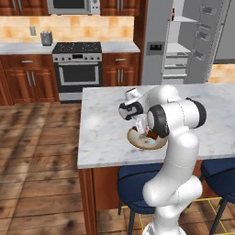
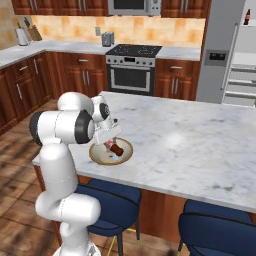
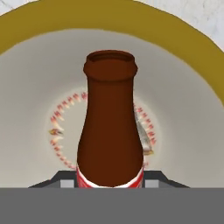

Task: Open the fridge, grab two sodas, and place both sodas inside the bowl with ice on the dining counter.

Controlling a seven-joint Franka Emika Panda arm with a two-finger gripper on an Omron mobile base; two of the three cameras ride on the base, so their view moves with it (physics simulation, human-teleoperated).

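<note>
Your gripper is clamped on a soda bottle, its neck pointing toward 12 o'clock in the hand view. It hangs over the bowl on the dining counter.

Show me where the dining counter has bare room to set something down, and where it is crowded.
The dining counter is bare marble from the bowl across to its fridge-side end, and along the strip toward the stove. It is crowded at the near edge above the stool: there the gripper holds a soda bottle over the bowl.
</note>
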